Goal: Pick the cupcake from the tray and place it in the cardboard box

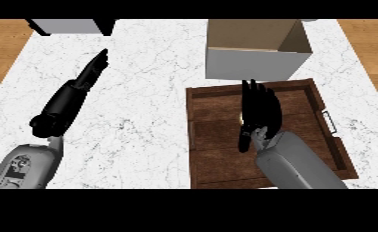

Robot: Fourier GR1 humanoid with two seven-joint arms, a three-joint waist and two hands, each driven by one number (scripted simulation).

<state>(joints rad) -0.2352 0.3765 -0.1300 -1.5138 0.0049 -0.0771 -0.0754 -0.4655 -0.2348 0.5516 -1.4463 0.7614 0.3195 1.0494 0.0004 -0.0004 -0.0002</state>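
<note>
On a white marble counter veined with thin grey lines, a rectangular tray of dark brown wooden planks with a raised rim sits at the right, a small metal handle on its right edge. Just behind it, touching or nearly so, stands an open cardboard box, pale outside and tan brown within. The right hand, glossy black on a smooth grey forearm, lies over the tray's middle with fingers straight, pointing toward the box. The cupcake is almost wholly hidden beneath it; only a pale speck shows at the hand's left edge, and whether the hand grips it cannot be told. The left hand is held edge-on and straight-fingered above the bare counter, well apart.
</note>
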